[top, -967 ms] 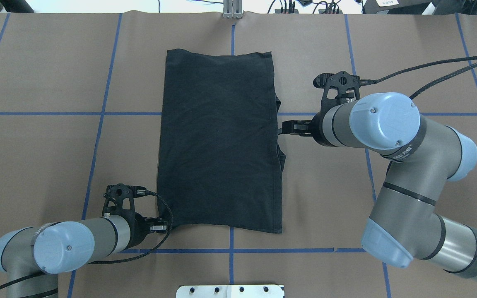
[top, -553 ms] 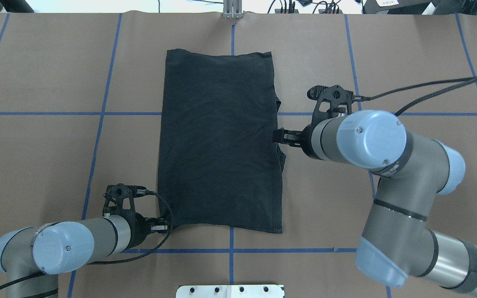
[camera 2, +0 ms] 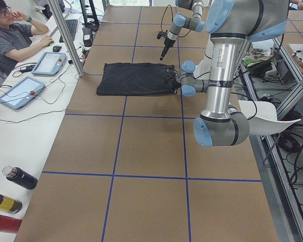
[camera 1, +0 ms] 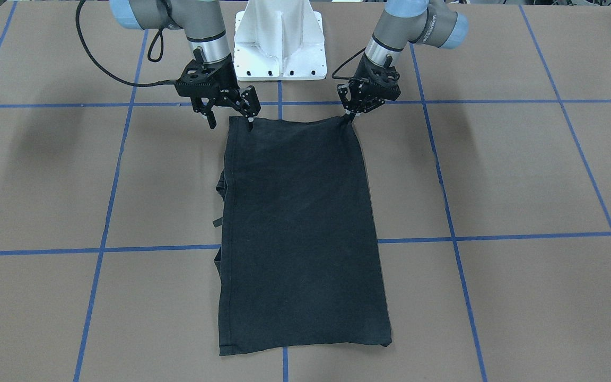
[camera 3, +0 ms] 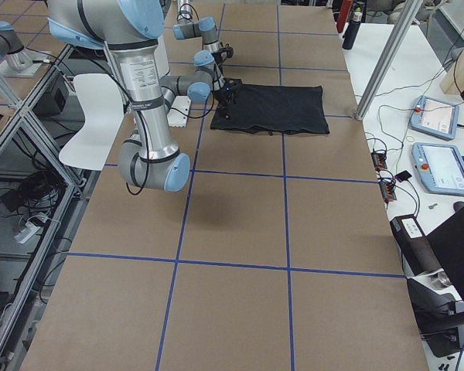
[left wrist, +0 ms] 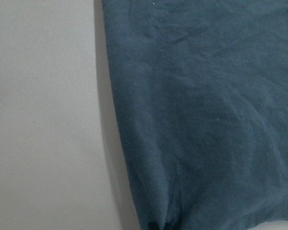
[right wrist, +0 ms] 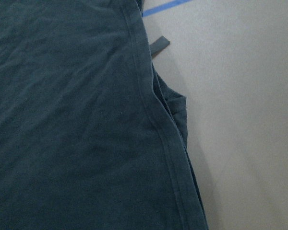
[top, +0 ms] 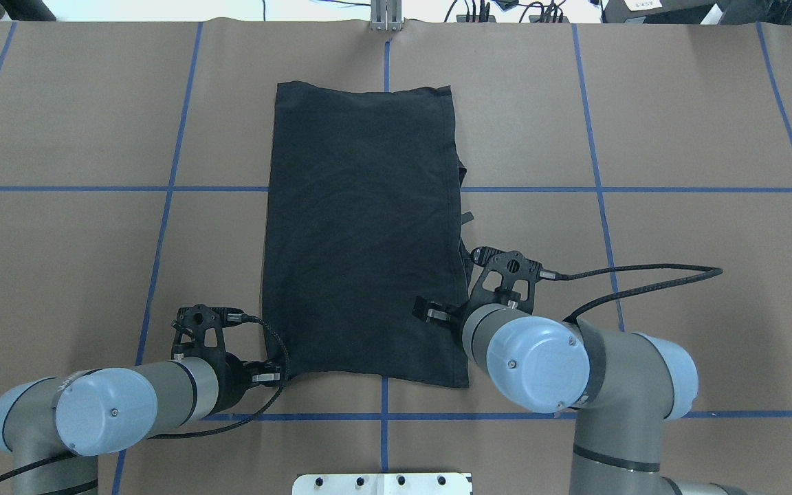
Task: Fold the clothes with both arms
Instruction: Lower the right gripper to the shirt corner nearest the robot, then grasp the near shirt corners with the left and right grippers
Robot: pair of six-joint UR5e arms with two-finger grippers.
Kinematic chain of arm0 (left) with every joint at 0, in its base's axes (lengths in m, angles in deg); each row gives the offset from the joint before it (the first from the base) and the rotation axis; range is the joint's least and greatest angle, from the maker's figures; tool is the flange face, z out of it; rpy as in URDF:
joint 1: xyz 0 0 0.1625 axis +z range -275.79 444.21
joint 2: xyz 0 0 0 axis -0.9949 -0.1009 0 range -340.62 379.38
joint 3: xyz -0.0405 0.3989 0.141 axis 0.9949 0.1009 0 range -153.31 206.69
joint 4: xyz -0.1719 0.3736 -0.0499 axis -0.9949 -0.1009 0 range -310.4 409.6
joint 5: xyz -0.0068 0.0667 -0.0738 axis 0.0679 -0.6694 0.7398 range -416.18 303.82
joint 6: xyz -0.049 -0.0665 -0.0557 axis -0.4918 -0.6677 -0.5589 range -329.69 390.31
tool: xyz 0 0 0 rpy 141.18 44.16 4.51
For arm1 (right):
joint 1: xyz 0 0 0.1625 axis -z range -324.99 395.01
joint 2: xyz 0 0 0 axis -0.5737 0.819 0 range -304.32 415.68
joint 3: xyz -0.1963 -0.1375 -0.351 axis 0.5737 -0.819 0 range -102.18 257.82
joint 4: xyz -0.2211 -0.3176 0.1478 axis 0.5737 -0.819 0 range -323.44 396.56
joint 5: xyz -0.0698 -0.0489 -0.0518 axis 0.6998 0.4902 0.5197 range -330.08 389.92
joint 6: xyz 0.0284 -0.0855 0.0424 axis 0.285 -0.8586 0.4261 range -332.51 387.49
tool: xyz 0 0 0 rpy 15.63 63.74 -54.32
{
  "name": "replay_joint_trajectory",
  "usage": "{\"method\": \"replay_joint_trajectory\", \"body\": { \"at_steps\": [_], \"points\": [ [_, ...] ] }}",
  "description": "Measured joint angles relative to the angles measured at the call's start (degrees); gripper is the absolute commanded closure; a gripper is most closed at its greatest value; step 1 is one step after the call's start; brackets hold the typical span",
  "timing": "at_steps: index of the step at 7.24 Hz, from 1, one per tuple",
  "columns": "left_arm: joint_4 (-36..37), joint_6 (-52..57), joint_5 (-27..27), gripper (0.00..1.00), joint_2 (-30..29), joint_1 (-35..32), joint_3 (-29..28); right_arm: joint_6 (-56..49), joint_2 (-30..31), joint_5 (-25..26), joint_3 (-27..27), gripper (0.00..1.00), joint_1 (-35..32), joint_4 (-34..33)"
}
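The black T-shirt (top: 365,234) lies folded into a long narrow rectangle on the brown table, with a bit of sleeve poking out along its right edge (top: 466,172). My left gripper (top: 269,376) sits at the shirt's near left corner, and in the front-facing view it (camera 1: 349,118) is shut on that corner, which is pinched up slightly. My right gripper (camera 1: 231,123) hangs open over the near right corner, both fingertips still above the cloth. In the overhead view it (top: 430,315) is above the shirt's near right part. Both wrist views show cloth and some of the table beside it.
The white pedestal base (camera 1: 280,42) stands just behind the shirt's near edge. Blue tape lines (top: 162,189) grid the table. A side bench holds tablets (camera 2: 17,92) and bottles (camera 2: 20,177), with a person (camera 2: 10,40) seated there and a metal post (camera 2: 65,35).
My right arm has swung from the middle of the shirt's right edge back to its near right corner. The left arm and the shirt have not moved.
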Motion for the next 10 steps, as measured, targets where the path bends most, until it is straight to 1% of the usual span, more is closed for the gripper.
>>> {"method": "replay_joint_trajectory", "body": {
  "at_steps": [2,4,5,6,7,9,10],
  "points": [
    [0.0,-0.5,0.0,1.00,0.0,0.1,0.0,2.9,-2.8,2.4,-5.1,0.04,2.4,0.0],
    [0.0,-0.6,0.0,1.00,0.1,0.1,0.0,4.0,-4.3,2.9,-7.8,0.05,2.7,0.1],
    [0.0,-0.6,0.0,1.00,0.1,0.1,0.0,4.4,-4.5,3.2,-8.4,0.09,2.8,0.1],
    [0.0,-0.6,0.0,1.00,0.0,0.1,0.0,4.6,-4.6,3.5,-8.7,0.18,2.8,0.1],
    [0.0,-0.6,0.0,1.00,0.0,0.2,0.0,4.7,-4.7,3.7,-8.9,0.24,2.8,0.1],
    [0.0,-0.6,0.0,1.00,0.0,0.2,0.1,5.6,-5.1,4.0,-9.4,0.25,2.7,0.1],
    [0.0,-0.6,0.0,1.00,-0.1,0.2,0.1,6.4,-5.4,4.1,-10.1,0.22,2.6,0.1]
  ]
}}
